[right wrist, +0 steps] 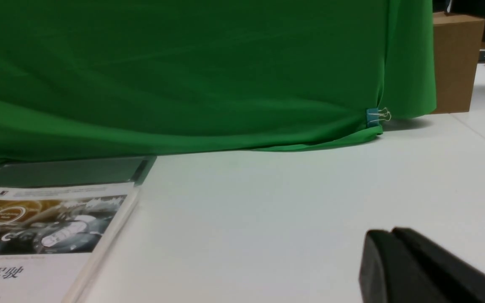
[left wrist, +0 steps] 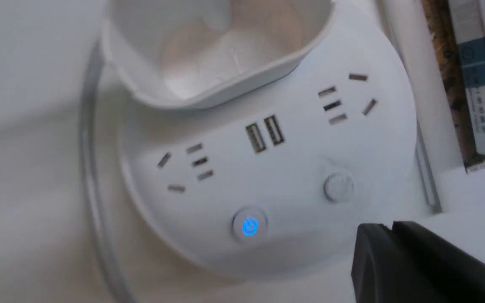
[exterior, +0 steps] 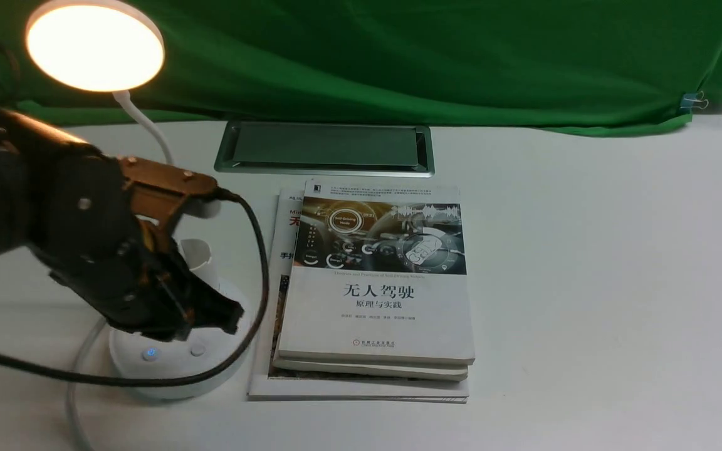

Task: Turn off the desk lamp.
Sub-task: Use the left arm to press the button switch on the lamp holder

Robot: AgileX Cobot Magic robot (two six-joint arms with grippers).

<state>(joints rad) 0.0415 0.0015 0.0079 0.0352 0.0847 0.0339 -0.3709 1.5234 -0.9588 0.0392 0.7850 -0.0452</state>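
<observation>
The white desk lamp stands at the table's left. Its round disc head (exterior: 94, 45) glows warm and lit. Its thin neck (exterior: 148, 125) bends down to a small cup holder (exterior: 198, 257) and a round socket base (exterior: 173, 369). The base shows a blue-lit button (exterior: 150, 354) and a plain button (exterior: 197, 351). In the left wrist view the blue-lit button (left wrist: 249, 226) and plain button (left wrist: 338, 187) lie on the base (left wrist: 293, 168). My left gripper (exterior: 226, 319) is shut and empty, hovering just above the base near the plain button; it also shows in the left wrist view (left wrist: 387, 229). My right gripper (right wrist: 387, 233) is shut and empty over bare table.
A stack of books (exterior: 373, 294) lies right beside the lamp base. A metal hatch (exterior: 323, 148) is set in the table behind it. A green cloth (exterior: 398, 56) hangs at the back. The lamp's white cable (exterior: 76, 388) and my arm's black cable (exterior: 254, 263) run round the base.
</observation>
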